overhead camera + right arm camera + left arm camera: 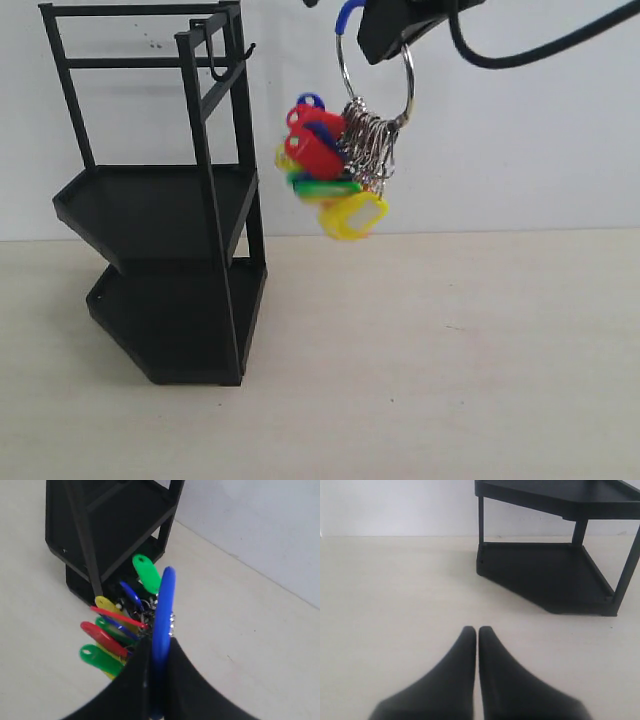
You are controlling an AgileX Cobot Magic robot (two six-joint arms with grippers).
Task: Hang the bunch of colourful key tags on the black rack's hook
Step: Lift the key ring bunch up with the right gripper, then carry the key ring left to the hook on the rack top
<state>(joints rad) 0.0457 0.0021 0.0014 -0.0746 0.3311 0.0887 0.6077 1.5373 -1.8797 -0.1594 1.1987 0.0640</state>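
Right gripper [159, 647] clamped on the ring's blue section. Colourful key tag bunch [335, 170] hangs high, right of black rack [205, 200], apart from hook [222, 62]. Left gripper [477, 632] closed, empty. Risk: tags blurred, probably swinging; could snag an upright, or the ring misses the hook.

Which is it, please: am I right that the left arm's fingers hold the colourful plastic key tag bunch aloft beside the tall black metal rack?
Not the left: the right arm's fingers hold the colourful plastic key tag bunch aloft beside the tall black metal rack, as the right wrist view shows.
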